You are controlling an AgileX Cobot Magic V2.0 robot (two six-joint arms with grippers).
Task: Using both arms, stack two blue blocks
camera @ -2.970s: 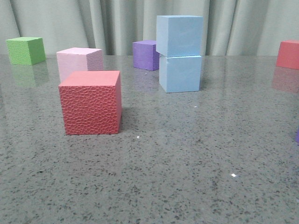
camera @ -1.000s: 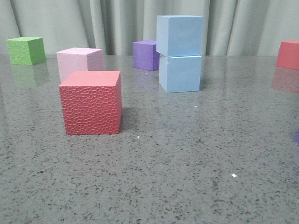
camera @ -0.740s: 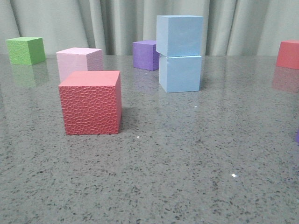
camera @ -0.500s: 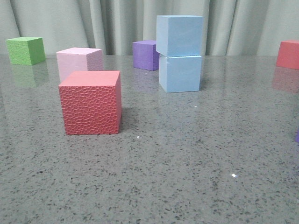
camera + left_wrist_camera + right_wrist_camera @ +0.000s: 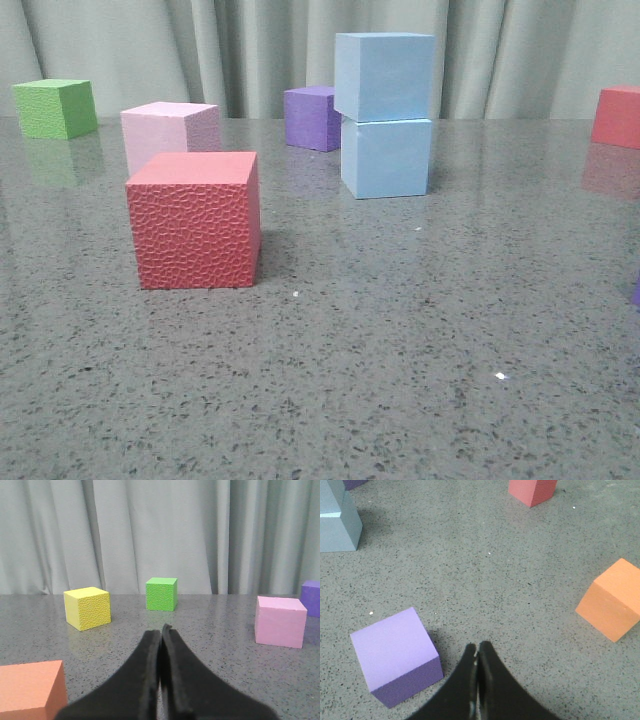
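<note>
1. Checking the stack, I found the upper blue block [image 5: 385, 76] resting on the lower blue block [image 5: 387, 157], just beside the purple cube [image 5: 312, 117].
2. I noted the left gripper [image 5: 160, 645] and right gripper [image 5: 477, 656] pressed together, empty.
3. I judged stacking complete; next needs only parking.

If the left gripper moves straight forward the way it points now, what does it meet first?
Probably the green cube, which lies almost straight ahead of the shut left gripper; depth is unclear, but the table between looks free.

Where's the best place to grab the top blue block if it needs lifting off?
Probably the top blue block by its two upright side faces, coming down from above. It sits square on the lower blue block, and the purple cube stands close behind on the left.
</note>
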